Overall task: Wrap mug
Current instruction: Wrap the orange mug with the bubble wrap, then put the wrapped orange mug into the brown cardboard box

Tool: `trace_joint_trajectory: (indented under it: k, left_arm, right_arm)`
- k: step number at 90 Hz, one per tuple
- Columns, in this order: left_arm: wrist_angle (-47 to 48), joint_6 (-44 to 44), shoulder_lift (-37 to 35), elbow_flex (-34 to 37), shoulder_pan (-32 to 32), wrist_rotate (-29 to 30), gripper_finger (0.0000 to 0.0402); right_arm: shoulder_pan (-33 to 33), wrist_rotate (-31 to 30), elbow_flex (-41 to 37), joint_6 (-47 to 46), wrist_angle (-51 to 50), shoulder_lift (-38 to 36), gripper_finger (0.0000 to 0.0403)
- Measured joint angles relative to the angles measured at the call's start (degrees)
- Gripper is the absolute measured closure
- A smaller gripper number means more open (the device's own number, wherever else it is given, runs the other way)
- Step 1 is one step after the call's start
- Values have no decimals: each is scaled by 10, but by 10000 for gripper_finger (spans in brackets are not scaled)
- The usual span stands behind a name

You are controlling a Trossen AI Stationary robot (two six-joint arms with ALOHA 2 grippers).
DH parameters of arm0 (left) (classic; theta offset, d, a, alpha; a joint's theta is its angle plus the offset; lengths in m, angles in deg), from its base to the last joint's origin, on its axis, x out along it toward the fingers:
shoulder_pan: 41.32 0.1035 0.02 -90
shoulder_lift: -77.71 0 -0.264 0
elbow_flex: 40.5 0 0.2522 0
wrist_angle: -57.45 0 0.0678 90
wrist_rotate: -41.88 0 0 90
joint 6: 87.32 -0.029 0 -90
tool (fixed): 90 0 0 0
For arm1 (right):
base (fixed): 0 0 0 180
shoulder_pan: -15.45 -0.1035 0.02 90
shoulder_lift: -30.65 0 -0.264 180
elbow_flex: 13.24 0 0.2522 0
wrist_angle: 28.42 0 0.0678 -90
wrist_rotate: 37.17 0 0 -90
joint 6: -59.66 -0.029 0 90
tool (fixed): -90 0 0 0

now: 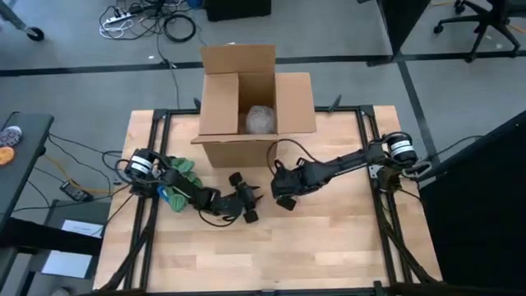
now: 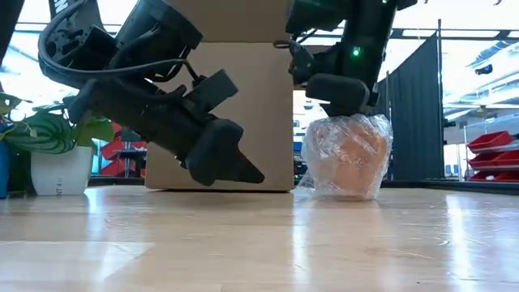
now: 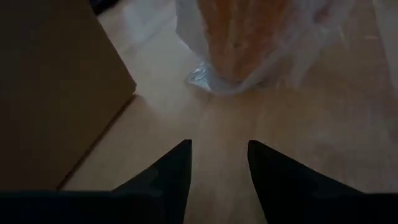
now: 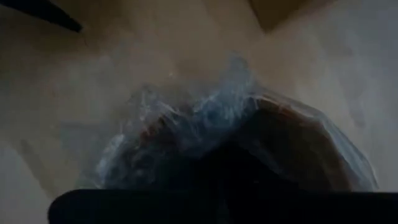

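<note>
Wrapped mug (image 2: 347, 158) stands before box (image 2: 243, 113). Right claw (image 2: 339, 96) presses its top, finger state unreadable; left claw (image 3: 219, 168) parted, beside. Next: tuck wrap.

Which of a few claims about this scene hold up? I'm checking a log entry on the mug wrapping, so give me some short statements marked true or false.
1. The mug stands on the table, covered in clear plastic wrap. True.
2. The right gripper is at the top of the wrapped mug. True.
3. The left gripper is clamped on the mug. False: its fingers are open, empty, and short of the mug.
4. The cardboard box is taped shut. False: its flaps are open, and a clear plastic bundle lies inside.
5. A potted plant stands at the table's left side in the low view. True.
</note>
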Motion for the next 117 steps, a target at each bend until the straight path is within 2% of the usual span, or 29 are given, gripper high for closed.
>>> trace_joint_trajectory:
  k: [26, 40, 49, 59, 72, 93, 104, 117]
  left_arm:
    - [0, 6, 0, 0, 0, -8, 259]
    - [2, 15, 0, 0, 0, -9, 259]
    - [3, 15, 0, 0, 0, -9, 259]
    - [5, 21, 0, 0, 0, -9, 259]
    - [5, 31, 0, 0, 0, -9, 259]
    - [15, 58, 0, 0, -1, -9, 259]
    - [33, 60, 0, 0, -1, -9, 259]
    - [35, 74, 0, 0, -1, -9, 259]
  right_arm:
    - [-37, 22, -7, -33, -41, -128, 403]
    - [-36, 40, -6, -122, -146, -192, 402]
    - [-33, 35, -6, -161, -215, -217, 391]
    - [-25, 32, -6, -170, -230, -232, 363]
    - [-3, 35, -6, -159, -211, -232, 307]
    - [49, 96, -29, -83, -100, -231, 216]
    - [67, 107, -64, -67, -41, -231, 191]
    - [81, 107, -121, -55, 24, -231, 182]
